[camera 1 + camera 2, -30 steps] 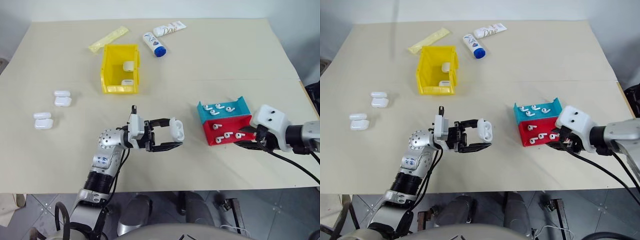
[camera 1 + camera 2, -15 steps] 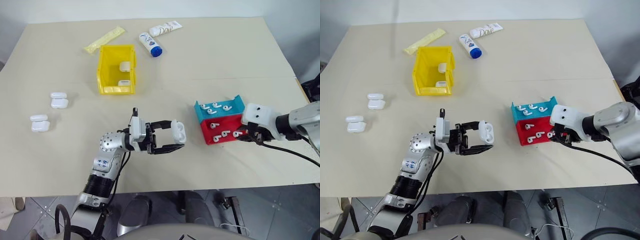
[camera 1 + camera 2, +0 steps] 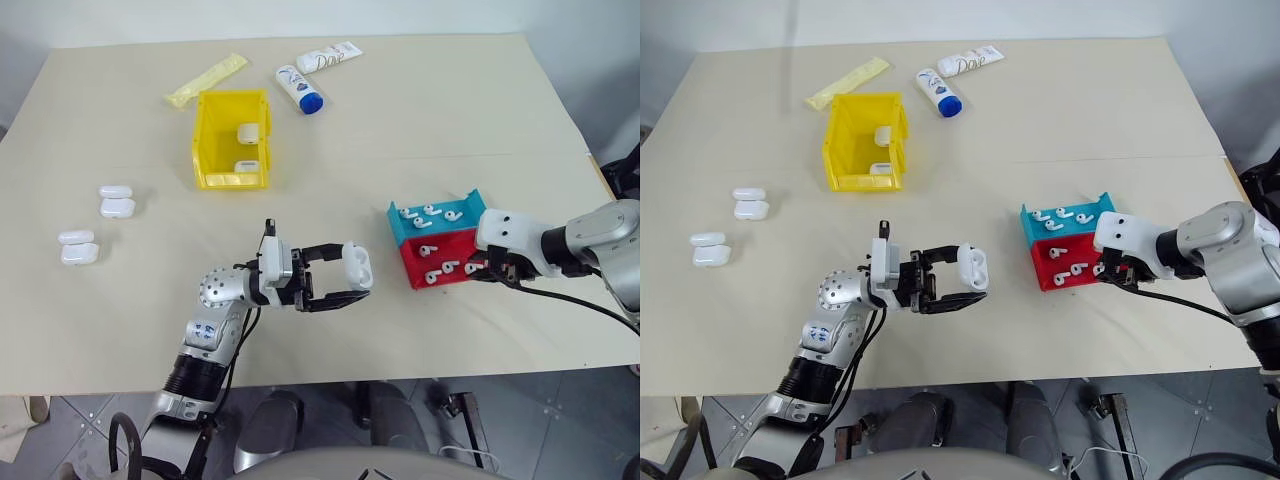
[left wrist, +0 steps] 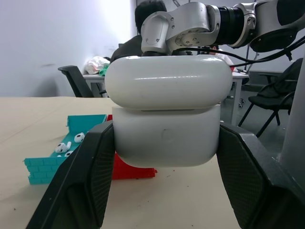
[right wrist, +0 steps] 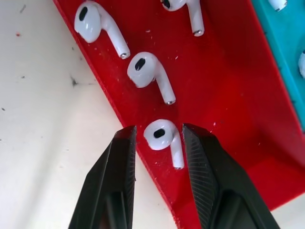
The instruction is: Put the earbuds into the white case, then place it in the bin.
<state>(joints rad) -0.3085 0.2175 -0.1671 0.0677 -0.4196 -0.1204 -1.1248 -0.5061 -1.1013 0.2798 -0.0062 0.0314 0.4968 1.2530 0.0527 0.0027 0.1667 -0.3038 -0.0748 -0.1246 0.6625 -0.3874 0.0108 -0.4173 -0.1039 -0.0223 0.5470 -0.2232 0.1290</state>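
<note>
Fingers (image 4: 90, 176) of our left gripper (image 3: 345, 281) are squeezing the white case (image 3: 357, 264) from both sides, holding it up above the table (image 3: 480, 130) near us, with its lid open. To the right, our right gripper (image 5: 158, 138) is reaching down into the red tray (image 3: 455, 258). Its two fingers are sitting on either side of one earbud (image 5: 162, 136) lying on the tray floor, with small gaps showing, so we cannot tell if they are pinching it yet. More earbuds (image 5: 145, 69) are lying beside it, and others are lying in the blue tray (image 3: 435, 215) just behind. Two more white cases (image 3: 80, 247) are sitting far left. Farther back, the yellow bin (image 3: 232, 138) is holding two cases. Beyond it, two tubes (image 3: 303, 88) and a yellow packet (image 3: 207, 80) are lying.
</note>
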